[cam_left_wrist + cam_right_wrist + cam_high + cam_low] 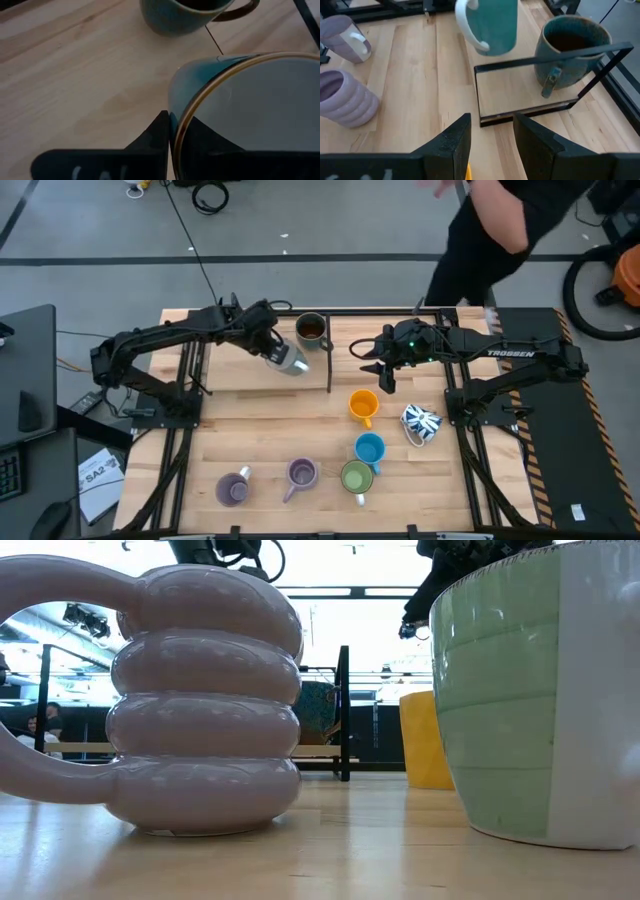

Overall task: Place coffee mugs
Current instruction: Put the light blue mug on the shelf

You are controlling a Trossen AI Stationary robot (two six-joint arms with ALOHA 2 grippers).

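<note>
The left gripper (pixel 272 348) reached from the upper left of the high view toward the centre, clamped on the rim of a glossy teal ceramic mug (pixel 290 360) that hung tilted above the pale wooden table (pixel 250 430). The right gripper (pixel 381 372), its fingers apart and empty, angled in from the upper right, hovering above a smooth orange mug (pixel 363 405). A dark grey glazed mug (pixel 311 329) stood upright by a thin black frame (pixel 329 350) at upper centre. Lower down stood a blue mug (pixel 369 449), a green mug (pixel 357 477), two purple mugs (pixel 302 474), and a white blue-patterned mug (pixel 421 422) on its side
</note>
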